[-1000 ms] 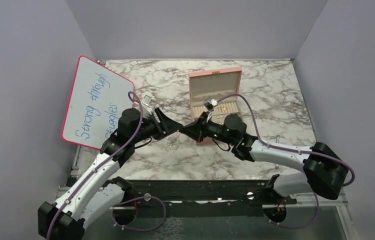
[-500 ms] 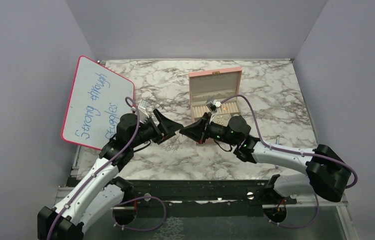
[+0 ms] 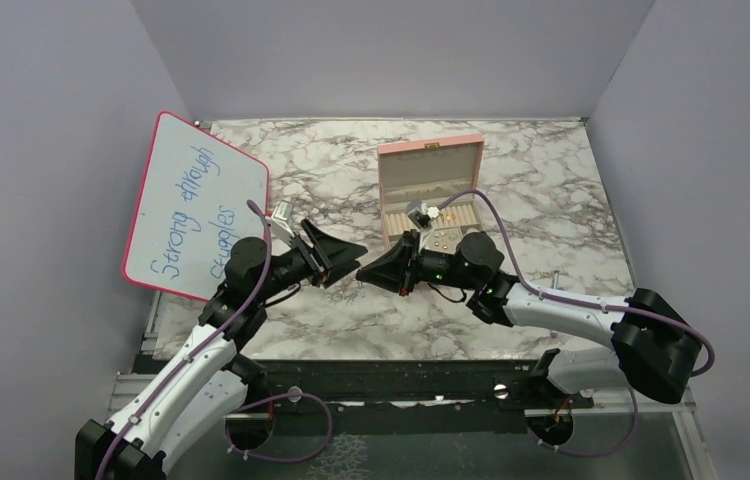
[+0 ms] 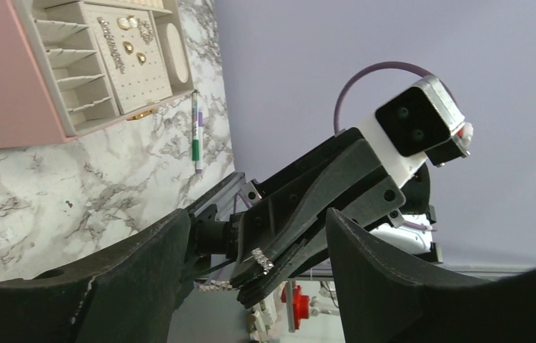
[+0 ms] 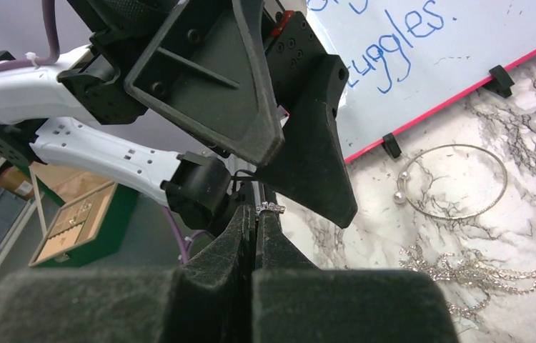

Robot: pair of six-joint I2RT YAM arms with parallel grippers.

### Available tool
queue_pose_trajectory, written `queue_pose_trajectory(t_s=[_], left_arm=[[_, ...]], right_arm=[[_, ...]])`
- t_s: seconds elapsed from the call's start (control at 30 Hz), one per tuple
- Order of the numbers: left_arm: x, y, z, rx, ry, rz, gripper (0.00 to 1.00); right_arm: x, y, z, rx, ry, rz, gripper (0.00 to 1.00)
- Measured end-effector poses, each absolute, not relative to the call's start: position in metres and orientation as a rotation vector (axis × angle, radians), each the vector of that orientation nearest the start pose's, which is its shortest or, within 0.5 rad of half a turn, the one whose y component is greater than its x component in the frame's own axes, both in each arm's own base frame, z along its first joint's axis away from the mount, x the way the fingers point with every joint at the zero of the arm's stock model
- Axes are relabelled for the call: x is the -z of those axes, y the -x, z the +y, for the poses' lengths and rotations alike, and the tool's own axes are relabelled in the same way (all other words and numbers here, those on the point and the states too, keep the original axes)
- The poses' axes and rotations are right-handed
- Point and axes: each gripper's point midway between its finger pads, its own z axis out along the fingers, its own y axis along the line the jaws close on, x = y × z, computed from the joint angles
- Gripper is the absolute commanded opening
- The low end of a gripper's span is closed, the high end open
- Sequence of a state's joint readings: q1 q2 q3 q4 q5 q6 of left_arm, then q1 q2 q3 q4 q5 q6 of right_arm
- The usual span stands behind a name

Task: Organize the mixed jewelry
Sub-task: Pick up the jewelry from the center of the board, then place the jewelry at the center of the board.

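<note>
A tiny sparkling piece [image 5: 271, 207] is pinched in the closed right tool [image 5: 258, 216] — it may be knocked loose by the empty, wide-spread left tool [image 3: 343, 258].

White arms [image 3: 561, 305], purple cables [image 3: 498, 218], blk joints [image 3: 656, 345] + end effectors [image 3: 349, 260] [image 3: 363, 276]

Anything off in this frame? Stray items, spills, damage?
Two strays: a green-and-white and a purple-and-white marker pen lie on the marble table beside the open pink box; they are not jewelry. A silver hoop and a tangled sparkly chain lie loose by the whiteboard. No damage or spill visible.
</note>
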State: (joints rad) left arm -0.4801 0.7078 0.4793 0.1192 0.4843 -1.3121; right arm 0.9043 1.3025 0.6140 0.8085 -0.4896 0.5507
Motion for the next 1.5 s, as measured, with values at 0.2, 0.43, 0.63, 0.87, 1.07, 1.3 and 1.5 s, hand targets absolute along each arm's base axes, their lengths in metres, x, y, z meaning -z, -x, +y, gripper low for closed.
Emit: queue_pose_trajectory(t_s=[0.2,0.43,0.63,0.87,1.07,1.3,1.5], left_arm=[[-0.266,-0.189,-0.234,1.713,0.368,1.929,0.61],[-0.271,-0.18,-0.236,1.785,0.349,1.915,0.37],[-0.272,-0.177,-0.238,1.807,0.335,1.916,0.32],[-0.248,-0.191,-0.226,1.569,0.362,2.002,0.41],[-0.222,-0.209,-0.202,1.261,0.407,2.062,0.45],[-0.177,-0.214,-0.187,1.06,0.446,2.189,0.48],[-0.156,-0.216,-0.183,0.977,0.422,2.253,0.49]], right_arm=[[-0.25,-0.163,0.376,-1.517,0.741,1.498,0.01],[-0.25,-0.161,0.376,-1.52,0.757,1.488,0.01],[-0.248,-0.161,0.376,-1.51,0.764,1.485,0.01],[-0.211,-0.162,0.37,-1.445,0.783,1.66,0.01],[-0.143,-0.154,0.344,-1.279,0.799,2.019,0.01],[-0.081,-0.147,0.314,-1.027,0.812,2.414,0.01],[-0.048,-0.135,0.292,-0.888,0.877,2.609,0.06]])
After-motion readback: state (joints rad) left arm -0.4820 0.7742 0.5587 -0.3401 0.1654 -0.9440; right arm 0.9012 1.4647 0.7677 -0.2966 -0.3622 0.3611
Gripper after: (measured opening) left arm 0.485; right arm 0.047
